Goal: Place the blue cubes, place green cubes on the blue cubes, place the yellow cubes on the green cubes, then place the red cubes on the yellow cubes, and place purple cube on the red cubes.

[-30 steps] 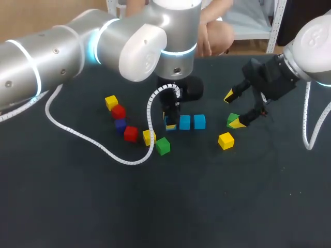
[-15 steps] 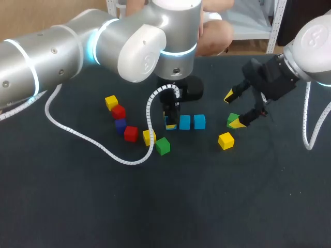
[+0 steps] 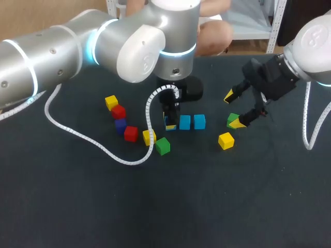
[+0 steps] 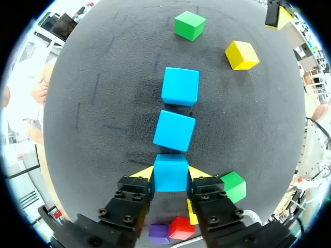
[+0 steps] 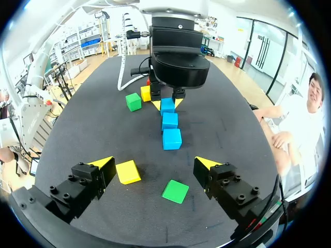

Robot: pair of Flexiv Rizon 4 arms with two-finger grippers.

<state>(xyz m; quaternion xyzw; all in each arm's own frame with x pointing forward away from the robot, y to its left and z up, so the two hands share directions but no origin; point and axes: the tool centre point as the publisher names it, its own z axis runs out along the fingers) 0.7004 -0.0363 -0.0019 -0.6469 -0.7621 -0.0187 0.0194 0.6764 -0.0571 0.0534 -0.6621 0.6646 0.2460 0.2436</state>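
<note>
Three blue cubes lie in a row on the dark table [image 3: 217, 206]. My left gripper [image 4: 170, 174] is shut on the end blue cube [image 4: 170, 173], which rests on the table in line with the second blue cube [image 4: 174, 130] and third blue cube [image 4: 180, 86]. In the head view this gripper [image 3: 169, 122] stands straight down over the row's left end. My right gripper [image 5: 154, 165] hangs open above a green cube [image 5: 176, 191], with a yellow cube [image 5: 127, 172] beside it. The right gripper [image 3: 234, 109] holds nothing.
Left of the row lie a green cube [image 3: 163, 146], a yellow cube [image 3: 149, 137], a red cube [image 3: 131, 134], a purple cube [image 3: 120, 125], another red cube [image 3: 118, 111] and another yellow cube [image 3: 111, 102]. A white cable [image 3: 77, 135] loops across the table's left part.
</note>
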